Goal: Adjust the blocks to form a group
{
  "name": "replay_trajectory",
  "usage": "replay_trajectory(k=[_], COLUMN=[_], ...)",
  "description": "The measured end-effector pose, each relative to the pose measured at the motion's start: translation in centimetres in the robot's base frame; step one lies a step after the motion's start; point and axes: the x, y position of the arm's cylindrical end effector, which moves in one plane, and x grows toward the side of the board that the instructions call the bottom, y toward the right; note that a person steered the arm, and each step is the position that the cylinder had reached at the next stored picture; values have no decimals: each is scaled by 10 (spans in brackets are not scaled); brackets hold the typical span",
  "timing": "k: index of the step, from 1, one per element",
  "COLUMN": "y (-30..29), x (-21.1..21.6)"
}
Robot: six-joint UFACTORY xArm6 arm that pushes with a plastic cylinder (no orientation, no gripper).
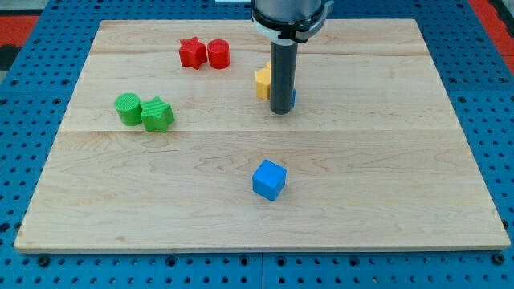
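Observation:
My tip (281, 111) rests on the board in the upper middle of the view. A yellow block (263, 82) sits just left of the rod and is partly hidden by it. A sliver of another blue block (293, 98) shows at the rod's right edge. A red star (191, 53) and a red cylinder (218, 54) touch each other at the view's top, left of the rod. A green cylinder (126, 108) and a green star (157, 115) touch at the view's left. A blue cube (269, 180) lies alone below the tip.
The wooden board (401, 160) lies on a blue perforated table (24, 96). The arm's light grey body (289, 16) hangs over the board's top edge.

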Motion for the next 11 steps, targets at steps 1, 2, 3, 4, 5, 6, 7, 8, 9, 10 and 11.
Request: replay_trajectory(k=[1, 2, 3, 4, 5, 6, 7, 8, 9, 10, 11], y=[2, 51, 99, 61, -40, -76, -80, -89, -144, -140, -128], x=[-12, 17, 95, 165, 138, 83, 90, 104, 74, 39, 18])
